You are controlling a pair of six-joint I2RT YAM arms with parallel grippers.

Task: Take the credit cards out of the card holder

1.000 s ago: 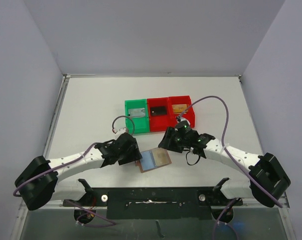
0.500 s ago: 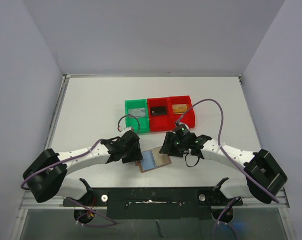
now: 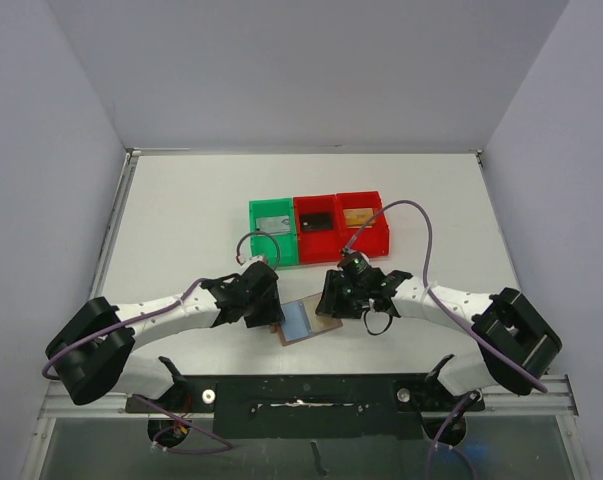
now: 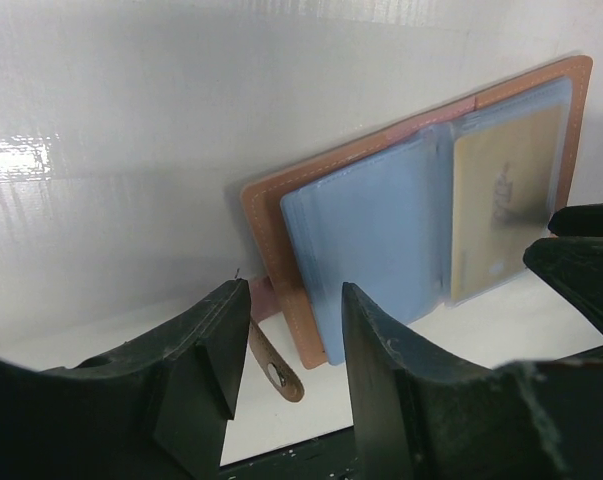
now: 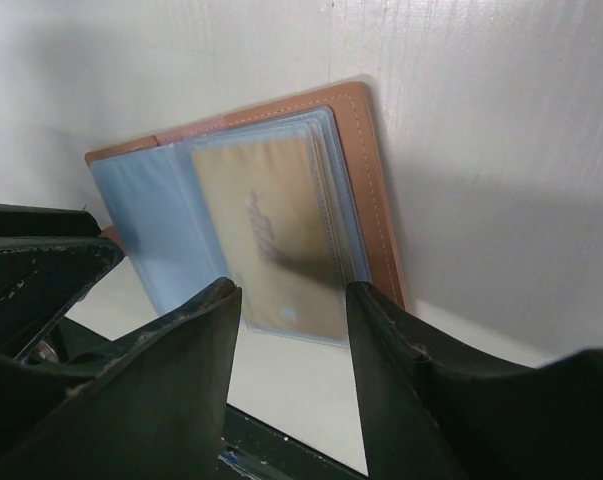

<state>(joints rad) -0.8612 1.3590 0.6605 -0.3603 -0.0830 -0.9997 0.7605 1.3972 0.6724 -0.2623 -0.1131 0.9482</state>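
Open card holder (image 5: 376, 200) shows gold card (image 5: 271, 230) between parted fingers (image 5: 181, 370).

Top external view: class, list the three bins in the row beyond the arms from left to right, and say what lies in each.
green bin with a grey card → middle red bin with a dark card → right red bin with a gold card
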